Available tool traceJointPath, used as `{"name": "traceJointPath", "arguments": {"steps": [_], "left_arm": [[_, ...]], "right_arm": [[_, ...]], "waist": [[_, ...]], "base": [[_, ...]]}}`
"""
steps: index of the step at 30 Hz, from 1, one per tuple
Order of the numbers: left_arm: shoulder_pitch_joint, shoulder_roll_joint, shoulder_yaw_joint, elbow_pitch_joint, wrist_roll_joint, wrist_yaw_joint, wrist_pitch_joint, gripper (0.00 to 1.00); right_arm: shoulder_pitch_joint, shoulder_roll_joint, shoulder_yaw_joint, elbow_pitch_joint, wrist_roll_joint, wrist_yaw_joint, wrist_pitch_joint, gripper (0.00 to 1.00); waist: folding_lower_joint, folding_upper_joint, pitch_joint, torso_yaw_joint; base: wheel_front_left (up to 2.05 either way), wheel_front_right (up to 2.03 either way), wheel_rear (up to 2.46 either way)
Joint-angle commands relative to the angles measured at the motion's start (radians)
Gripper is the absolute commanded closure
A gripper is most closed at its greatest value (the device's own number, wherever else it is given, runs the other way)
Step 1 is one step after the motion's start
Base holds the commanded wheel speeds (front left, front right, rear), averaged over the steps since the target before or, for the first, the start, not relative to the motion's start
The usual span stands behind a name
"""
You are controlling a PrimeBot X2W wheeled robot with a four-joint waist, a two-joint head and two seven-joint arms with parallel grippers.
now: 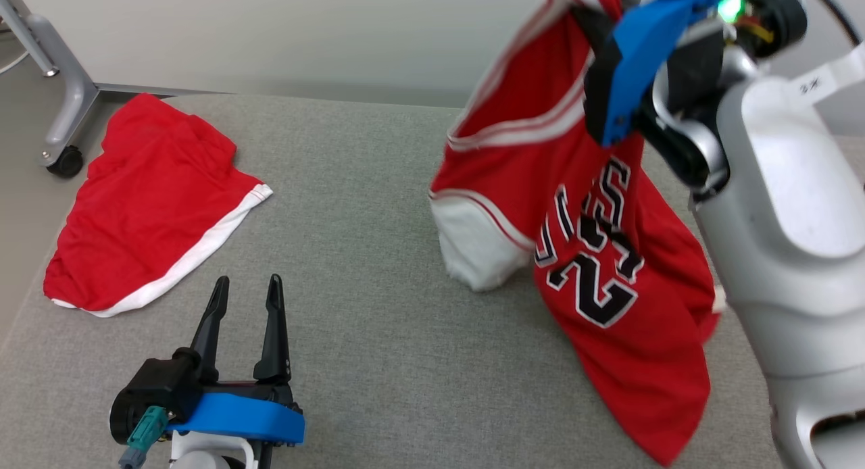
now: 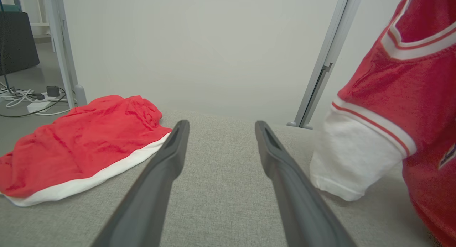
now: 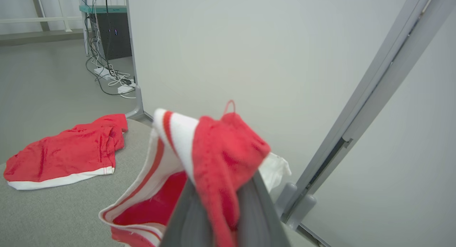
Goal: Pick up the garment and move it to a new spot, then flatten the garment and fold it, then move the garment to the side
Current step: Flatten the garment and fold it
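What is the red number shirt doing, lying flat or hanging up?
Hanging, not flat. The right claw pinches the jersey by its top, held high, so it droops in folds, white sleeve hanging over the grey surface.

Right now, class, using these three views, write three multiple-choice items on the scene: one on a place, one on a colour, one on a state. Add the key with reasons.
1. Where do the red shorts lie?
A. Hanging from the left jaws
B. On the far left part of the grey table
C. On the floor

2. What colour are the numerals on the jersey?
A. Blue
B. Yellow
C. Black, edged white

3. How do the left jaws stand?
A. Open, holding nothing
B. Shut on the shorts
C. Shut on the jersey

Key: 1 B, the shorts lie flat on the grey surface, apart from the jersey. 2 C, the head view shows black digits outlined in white. 3 A, the two fingers stand apart with only bare table between them.
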Motion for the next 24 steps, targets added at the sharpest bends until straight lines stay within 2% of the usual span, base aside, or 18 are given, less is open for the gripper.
{"name": "traceJointPath", "arguments": {"steps": [1, 7, 11, 18, 24], "left_arm": [[-0.004, -0.005, 0.0, -0.004, 0.005, -0.003, -0.004, 0.0], [0.003, -0.011, 0.013, -0.014, 0.014, -0.004, -0.004, 0.0], [0.013, -0.013, 0.023, -0.02, 0.02, -0.005, -0.004, 0.0], [0.004, -0.015, 0.016, -0.021, 0.028, -0.01, -0.004, 0.0], [-0.027, -0.016, -0.007, -0.016, 0.028, -0.015, -0.005, 0.0]], "right_arm": [[-0.038, -0.007, 0.011, -0.009, 0.009, 0.0, -0.018, 1.0], [-0.21, 0.003, 0.085, -0.045, 0.088, 0.0, -0.186, 1.0], [-0.231, -0.017, 0.082, -0.065, 0.163, 0.0, -0.267, 1.0], [-0.03, -0.145, 0.041, -0.041, 0.213, 0.0, -0.303, 1.0], [0.169, -0.235, -0.046, 0.113, 0.235, 0.0, -0.343, 1.0]], "waist": [[0.0002, -0.0001, 0.002, 0.004], [0.0002, -0.0001, 0.003, 0.008], [0.0002, -0.0001, 0.002, -0.003], [0.0002, -0.0001, 0.019, -0.015], [0.0002, -0.0001, 0.078, 0.005]], "base": [[0.0, 0.0, 0.0], [0.0, 0.0, 0.0], [0.0, 0.0, 0.0], [0.0, 0.0, 0.0], [0.0, 0.0, 0.0]]}}
